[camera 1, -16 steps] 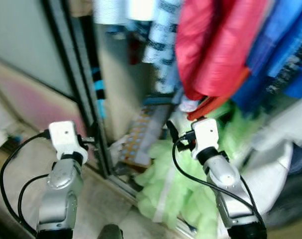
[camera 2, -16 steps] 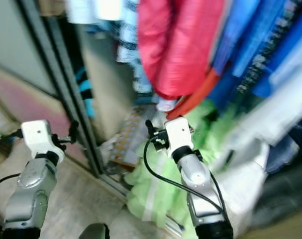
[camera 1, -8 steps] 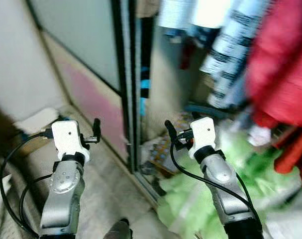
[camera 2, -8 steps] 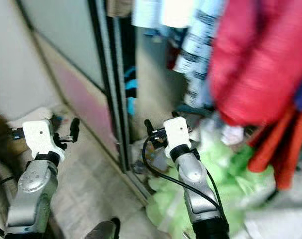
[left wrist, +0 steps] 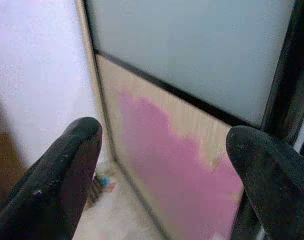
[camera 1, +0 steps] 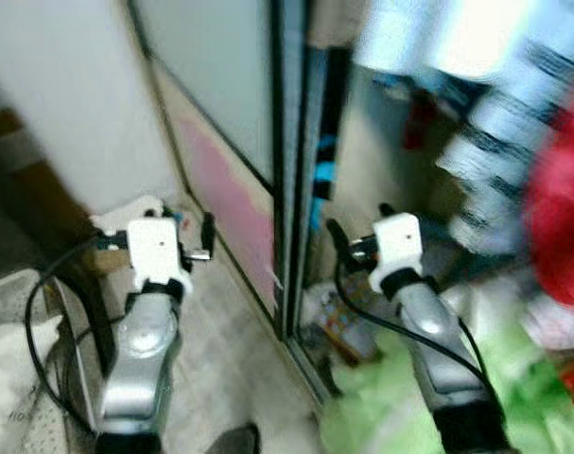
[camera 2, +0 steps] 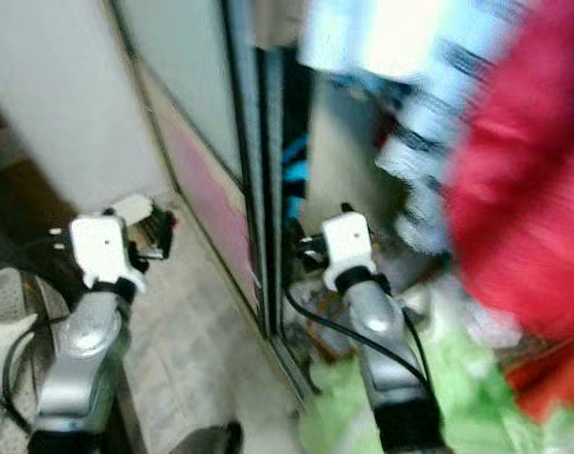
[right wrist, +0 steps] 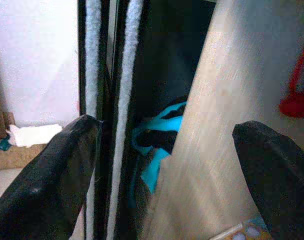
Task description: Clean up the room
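Note:
Both views are blurred. My left gripper is held up in front of the frosted sliding wardrobe door, open with nothing between its fingers. My right gripper is raised at the wardrobe's open side, also open and holding nothing. Past its fingers a turquoise and black garment hangs behind the door edge. A pale green cloth pile lies on the floor below the right arm. A red jacket and a striped garment hang inside.
The black door track crosses the tiled floor between my arms. A crumpled white item lies on a brown box by the white wall. A dark wooden piece and white fabric are at my left.
The camera has swung to the left, so the wardrobe and hanging clothes have slid right and the wall has come into view. Both grippers stay raised and open.

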{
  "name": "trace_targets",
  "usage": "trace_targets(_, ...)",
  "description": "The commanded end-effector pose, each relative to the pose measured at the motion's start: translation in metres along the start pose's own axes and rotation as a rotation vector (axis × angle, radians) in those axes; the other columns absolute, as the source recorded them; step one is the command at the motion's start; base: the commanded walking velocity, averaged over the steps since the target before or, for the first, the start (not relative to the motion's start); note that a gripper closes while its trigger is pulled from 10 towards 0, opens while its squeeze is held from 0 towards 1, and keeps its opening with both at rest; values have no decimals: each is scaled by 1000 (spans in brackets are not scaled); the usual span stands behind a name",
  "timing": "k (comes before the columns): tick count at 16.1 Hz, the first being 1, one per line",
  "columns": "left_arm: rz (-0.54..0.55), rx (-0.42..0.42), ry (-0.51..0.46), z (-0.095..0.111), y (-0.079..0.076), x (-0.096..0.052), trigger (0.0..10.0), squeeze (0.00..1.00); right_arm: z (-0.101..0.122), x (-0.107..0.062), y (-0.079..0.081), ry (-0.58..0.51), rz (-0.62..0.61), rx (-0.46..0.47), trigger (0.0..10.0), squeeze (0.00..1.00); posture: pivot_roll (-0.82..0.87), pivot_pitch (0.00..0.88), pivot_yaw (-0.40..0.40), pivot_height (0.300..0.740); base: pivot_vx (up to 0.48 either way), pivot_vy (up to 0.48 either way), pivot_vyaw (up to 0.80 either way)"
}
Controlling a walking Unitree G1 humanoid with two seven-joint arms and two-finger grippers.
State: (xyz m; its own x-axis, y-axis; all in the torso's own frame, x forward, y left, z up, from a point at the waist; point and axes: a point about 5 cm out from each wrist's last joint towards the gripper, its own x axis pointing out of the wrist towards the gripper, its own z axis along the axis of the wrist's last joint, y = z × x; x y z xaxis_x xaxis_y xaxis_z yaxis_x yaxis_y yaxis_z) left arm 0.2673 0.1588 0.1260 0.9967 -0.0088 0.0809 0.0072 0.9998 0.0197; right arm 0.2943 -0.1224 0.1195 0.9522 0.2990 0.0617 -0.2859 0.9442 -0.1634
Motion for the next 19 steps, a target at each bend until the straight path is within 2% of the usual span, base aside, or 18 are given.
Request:
trace_targets(1, -5, 5, -15, 0, 3, -3, 10000, 0, 1, 0, 5, -9, 9, 10, 10000, 0, 103, 0, -23, 740, 0, 0, 800)
trace_targets(4, -23, -24, 0, -3, 1, -6, 10000, 0, -1, -2, 4, -4, 10, 7, 10000, 0, 100, 0, -26, 740, 0, 0, 800)
trace_targets(5, -31, -108, 43, -6, -2, -8, 10000, 0, -1, -3, 4, -4, 9, 6, 10000, 0, 97, 0, -25, 740, 0, 0, 800)
trace_targets(8, -64, -58, 36, -6, -3, -8, 10000, 0, -2, -4, 3, 0, 8, 5, 10000, 0, 95, 0, -26, 740, 0, 0, 800)
trace_targets(10, -31, -31, 45, -10, -1, -7, 10000, 0, -2, -4, 4, 2, 10, 12, 10000, 0, 95, 0, -26, 740, 0, 0, 700)
trace_targets(12, 50, 63, 87, -13, 0, -6, 10000, 0, -2, -4, 3, 3, 12, 6, 10000, 0, 97, 0, -31, 740, 0, 0, 0)
trace_targets(13, 1, 49, 94, -12, -2, -7, 10000, 0, -2, -4, 3, 3, 11, 5, 10000, 0, 98, 0, -32, 740, 0, 0, 800)
trace_targets(14, -83, 23, 60, -9, -5, -8, 10000, 0, -2, -4, 3, 2, 12, -3, 10000, 0, 97, 0, -31, 740, 0, 0, 800)
trace_targets(19, -57, -20, 68, -9, -3, -8, 10000, 0, -3, -4, 4, 5, 13, -2, 10000, 0, 98, 0, -30, 740, 0, 0, 800)
